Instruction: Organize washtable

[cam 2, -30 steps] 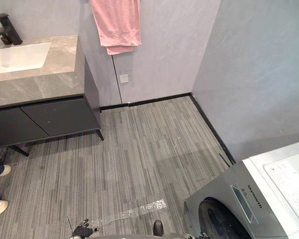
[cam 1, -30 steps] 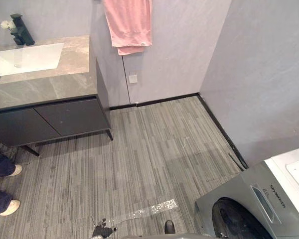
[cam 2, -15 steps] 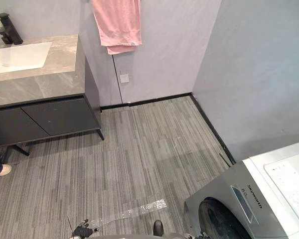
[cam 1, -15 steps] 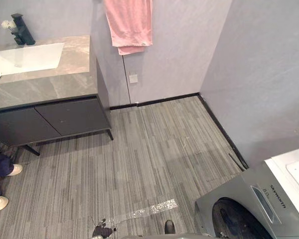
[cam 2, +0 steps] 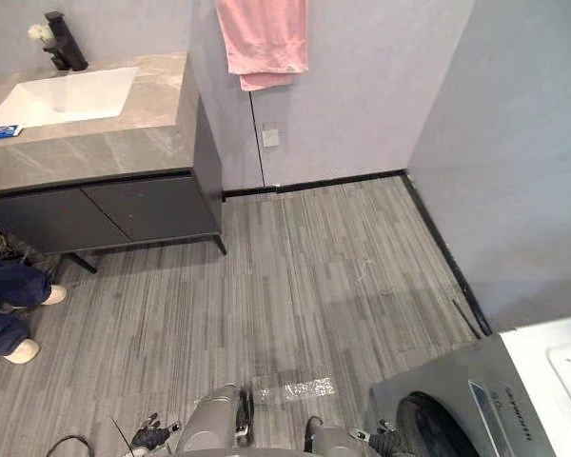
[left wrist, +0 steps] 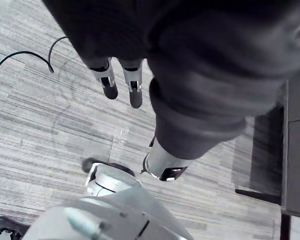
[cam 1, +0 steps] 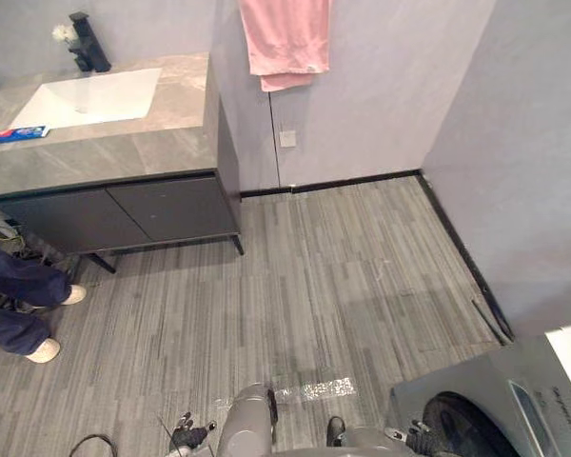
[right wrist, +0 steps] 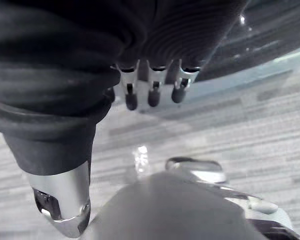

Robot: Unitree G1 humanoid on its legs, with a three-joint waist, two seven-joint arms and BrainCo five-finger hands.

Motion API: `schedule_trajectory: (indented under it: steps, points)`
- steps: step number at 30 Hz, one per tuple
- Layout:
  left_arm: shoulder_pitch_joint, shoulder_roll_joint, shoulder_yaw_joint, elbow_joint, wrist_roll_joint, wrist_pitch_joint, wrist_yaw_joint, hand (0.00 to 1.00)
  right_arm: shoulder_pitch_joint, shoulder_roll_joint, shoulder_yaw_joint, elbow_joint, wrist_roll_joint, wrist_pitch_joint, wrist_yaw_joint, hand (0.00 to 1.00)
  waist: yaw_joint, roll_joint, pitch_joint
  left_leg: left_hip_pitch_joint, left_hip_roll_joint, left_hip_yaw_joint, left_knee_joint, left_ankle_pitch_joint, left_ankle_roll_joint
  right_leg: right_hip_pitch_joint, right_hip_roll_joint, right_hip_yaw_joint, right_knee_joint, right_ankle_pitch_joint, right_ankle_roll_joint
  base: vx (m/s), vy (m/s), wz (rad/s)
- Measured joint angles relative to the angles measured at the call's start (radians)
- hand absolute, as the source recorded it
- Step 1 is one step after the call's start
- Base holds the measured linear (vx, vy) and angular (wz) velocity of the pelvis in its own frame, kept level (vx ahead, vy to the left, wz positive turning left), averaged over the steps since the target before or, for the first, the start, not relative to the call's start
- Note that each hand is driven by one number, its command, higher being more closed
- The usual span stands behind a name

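The washtable (cam 1: pixel 143 143) stands at the far left: a grey stone top over dark cabinet doors. A white sink basin (cam 1: pixel 90 97) is set into it, with a black faucet (cam 1: pixel 88 43) and a small white flower (cam 1: pixel 62 33) behind it. A blue and red toothpaste tube (cam 1: pixel 15 134) lies on the top by the basin's left end. My left hand (left wrist: pixel 132 87) hangs over the striped floor, fingers straight, holding nothing. My right hand (right wrist: pixel 151 87) hangs the same way beside the washing machine, open and empty.
A pink towel (cam 1: pixel 285 38) hangs on the back wall right of the washtable, above a wall socket (cam 1: pixel 286 139). A grey washing machine (cam 1: pixel 485 414) fills the lower right corner. A person's legs (cam 1: pixel 19 305) stand at the left, before the cabinet. Shiny tape (cam 1: pixel 314 390) lies on the floor.
The camera has turned left, so the whole scene has shifted right. More of the washtable and the person's legs show, and the toothpaste tube has come fully into view.
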Motion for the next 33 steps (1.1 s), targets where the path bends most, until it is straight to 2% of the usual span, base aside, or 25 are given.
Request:
schedule_trajectory:
  steps: [3,4,5,6,7,8,9,13,14,15,16,17,19,20,21,23,24,25,26,28,29,30,31,32,33]
  points:
    - [0.005,-0.007,0.024,0.000,-0.006,0.001,0.012,0.00,0.008,-0.005,-0.015,0.001,0.000,0.003,0.001,0.00,0.027,0.007,-0.029,-0.009,-0.001,-0.051,-0.030,0.004,-0.006,-0.049,-0.026,0.057,0.086,-0.082,0.047,0.35,0.368,-0.53]
    - [0.016,-0.007,0.028,0.001,-0.012,0.001,0.012,0.00,0.011,-0.002,-0.023,0.001,0.000,0.004,0.004,0.00,0.025,0.007,-0.047,-0.004,-0.012,-0.043,-0.017,0.016,-0.015,-0.060,-0.039,0.070,0.109,-0.107,0.065,0.39,0.423,-0.46]
    - [0.024,-0.004,0.026,0.006,-0.015,0.002,0.012,0.00,0.021,0.004,-0.044,0.000,0.000,0.004,0.009,0.00,0.024,-0.008,-0.064,0.003,-0.044,-0.017,0.012,0.035,-0.006,-0.067,-0.078,0.096,0.142,-0.146,0.091,0.42,0.451,-0.61]
    - [0.040,0.015,0.026,0.012,-0.021,0.002,0.013,0.00,0.029,0.026,-0.063,0.002,0.000,0.001,0.018,0.00,0.030,-0.046,-0.089,0.037,-0.087,0.031,0.028,0.030,0.016,-0.073,-0.121,0.136,0.243,-0.175,0.125,0.44,0.413,-0.70]
    - [0.039,0.029,0.021,0.020,-0.022,0.004,0.015,0.00,0.031,0.038,-0.076,0.001,0.001,0.000,0.020,0.00,0.018,-0.057,-0.096,0.078,-0.116,0.070,0.041,0.001,0.060,-0.125,-0.148,0.168,0.434,-0.153,0.108,0.63,0.538,-0.86]
    - [0.022,0.038,-0.010,0.018,-0.021,0.004,0.015,0.00,0.031,0.038,-0.090,-0.008,0.001,-0.002,0.020,0.00,0.006,-0.051,-0.091,0.164,-0.123,0.108,0.040,-0.041,0.100,-0.186,-0.149,0.147,0.662,-0.095,0.077,0.70,0.523,-0.82]
    - [0.010,0.047,-0.025,0.017,-0.021,0.004,0.013,0.00,0.028,0.038,-0.090,-0.013,0.002,-0.005,0.020,0.00,-0.012,-0.046,-0.088,0.251,-0.122,0.134,0.002,-0.055,0.106,-0.227,-0.147,0.102,0.746,-0.101,0.072,0.59,0.420,-0.76]
    - [-0.043,0.046,-0.036,-0.005,-0.020,-0.002,0.010,0.00,0.022,0.041,-0.089,-0.037,0.010,-0.010,0.019,0.00,-0.027,-0.039,-0.084,0.421,-0.111,0.181,-0.140,-0.056,0.104,-0.283,-0.085,-0.007,0.563,-0.122,0.094,0.47,0.125,-0.47]
    - [-0.083,0.026,-0.036,-0.012,-0.018,-0.012,0.013,0.00,-0.005,0.037,-0.089,-0.037,0.045,-0.013,0.017,0.00,-0.040,-0.021,-0.072,0.486,-0.090,0.193,-0.189,-0.085,0.056,-0.339,-0.009,0.032,0.176,0.019,0.088,1.01,-0.200,-0.10]
    - [-0.078,0.005,-0.034,-0.007,-0.010,-0.012,0.013,0.00,-0.008,0.020,-0.086,-0.037,0.049,-0.011,0.016,0.00,-0.052,-0.004,-0.070,0.531,-0.064,0.160,-0.187,-0.092,0.011,-0.313,0.010,0.018,0.158,0.178,0.043,1.10,-0.287,-0.12]
    - [-0.084,-0.012,-0.033,-0.002,-0.008,-0.012,0.012,0.00,-0.019,0.022,-0.085,-0.039,0.048,-0.013,0.016,0.00,-0.050,0.010,-0.063,0.528,-0.056,0.152,-0.177,-0.069,-0.016,-0.317,0.017,0.018,0.179,0.153,0.026,0.83,-0.368,-0.01]
    - [-0.086,-0.033,-0.026,0.002,-0.008,-0.012,0.012,0.00,-0.030,0.020,-0.086,-0.040,0.048,-0.013,0.016,0.00,-0.051,0.025,-0.056,0.531,-0.045,0.133,-0.159,-0.057,-0.020,-0.318,0.026,0.010,0.211,0.127,0.005,0.37,-0.207,-0.03]
    - [-0.087,-0.054,0.000,0.003,-0.005,-0.012,0.012,0.00,-0.030,0.022,-0.087,-0.041,0.049,-0.012,0.016,0.00,-0.063,0.026,-0.057,0.525,-0.030,0.081,-0.081,-0.044,-0.011,-0.290,0.027,-0.011,0.256,0.071,-0.010,0.34,-0.231,0.41]
    - [-0.087,-0.068,0.039,-0.025,0.001,-0.014,0.011,0.00,-0.001,0.021,-0.079,-0.057,0.049,-0.010,0.016,0.00,-0.059,0.022,-0.052,0.395,0.023,0.039,0.263,0.001,0.042,-0.200,0.030,-0.060,0.259,-0.011,-0.018,0.45,-0.387,0.90]
    - [-0.079,-0.057,0.043,-0.040,0.000,-0.012,0.012,0.00,0.028,0.021,-0.060,-0.080,0.052,-0.011,0.014,0.00,-0.048,0.011,-0.036,0.264,0.102,0.060,0.593,0.154,0.077,-0.097,0.046,-0.088,0.245,-0.070,-0.043,0.40,-0.357,0.79]
    - [-0.063,-0.047,0.024,-0.041,-0.001,-0.011,0.013,0.00,0.033,0.022,-0.046,-0.085,0.055,-0.012,0.011,0.00,-0.026,0.007,-0.040,0.199,0.117,0.083,0.671,0.098,0.066,-0.052,0.041,-0.093,0.232,-0.094,-0.046,0.20,-0.162,0.19]
    - [-0.055,-0.039,0.004,-0.053,-0.007,-0.015,0.012,0.00,0.031,0.022,-0.044,-0.083,0.058,-0.012,0.012,0.00,-0.022,0.004,-0.042,0.136,0.107,0.125,0.647,0.048,0.072,-0.013,0.034,-0.101,0.204,-0.100,-0.034,0.28,-0.138,0.35]
    - [-0.055,-0.030,-0.043,-0.061,-0.014,-0.019,0.011,0.00,0.028,0.019,-0.039,-0.083,0.061,-0.010,0.012,0.00,-0.013,0.009,-0.041,0.053,0.048,0.184,0.426,0.005,0.058,0.040,0.020,-0.116,0.143,-0.115,-0.034,0.52,-0.151,0.40]
    - [-0.051,-0.035,-0.059,-0.062,-0.015,-0.020,0.012,0.00,0.016,0.008,-0.041,-0.075,0.061,-0.010,0.011,0.00,-0.004,0.018,-0.045,0.046,-0.021,0.191,0.146,0.027,0.028,0.073,0.020,-0.118,0.100,-0.117,-0.015,0.47,-0.053,0.29]
    - [-0.039,-0.038,-0.078,-0.060,-0.021,-0.020,0.012,0.00,-0.004,-0.002,-0.045,-0.075,0.061,-0.011,0.007,0.00,-0.001,0.052,-0.059,0.046,-0.061,0.167,-0.132,0.087,-0.013,0.116,0.044,-0.115,0.048,-0.131,-0.007,0.48,0.063,-0.18]
    - [-0.029,-0.035,-0.075,-0.059,-0.022,-0.020,0.012,0.00,-0.015,-0.003,-0.045,-0.074,0.061,-0.011,0.001,0.00,0.007,0.059,-0.066,0.032,-0.077,0.135,-0.192,0.157,0.012,0.147,0.047,-0.098,0.043,-0.160,0.008,1.25,0.224,-0.38]
    - [-0.031,-0.005,-0.081,-0.028,-0.018,-0.016,0.011,0.00,-0.012,-0.003,-0.055,-0.048,0.056,-0.014,-0.002,0.00,0.014,0.005,-0.148,0.028,-0.167,0.145,-0.139,0.224,0.155,0.167,-0.037,-0.012,0.057,-0.184,0.038,1.34,0.244,-0.19]
    - [-0.053,-0.007,-0.071,-0.022,-0.016,-0.016,0.007,0.00,-0.033,0.005,-0.084,-0.045,0.049,-0.013,0.001,0.00,0.026,0.020,-0.119,-0.072,-0.152,0.168,0.114,0.152,0.211,0.201,-0.021,0.038,0.073,-0.108,0.057,1.23,0.225,0.04]
    - [-0.053,-0.002,-0.058,-0.027,-0.021,-0.023,0.004,0.00,-0.026,0.013,-0.094,-0.038,0.049,-0.013,0.003,0.00,0.026,0.002,-0.118,-0.097,-0.170,0.163,0.150,0.117,0.181,0.215,-0.024,0.057,0.093,-0.104,0.057,0.91,0.161,0.61]
    - [-0.035,0.037,-0.077,0.008,-0.012,-0.011,0.008,0.00,0.009,0.009,-0.137,0.001,0.047,-0.015,0.018,0.00,0.008,-0.034,-0.133,0.042,-0.255,0.155,-0.027,0.096,0.256,0.151,-0.040,0.066,0.494,-0.023,0.103,0.98,0.099,0.68]
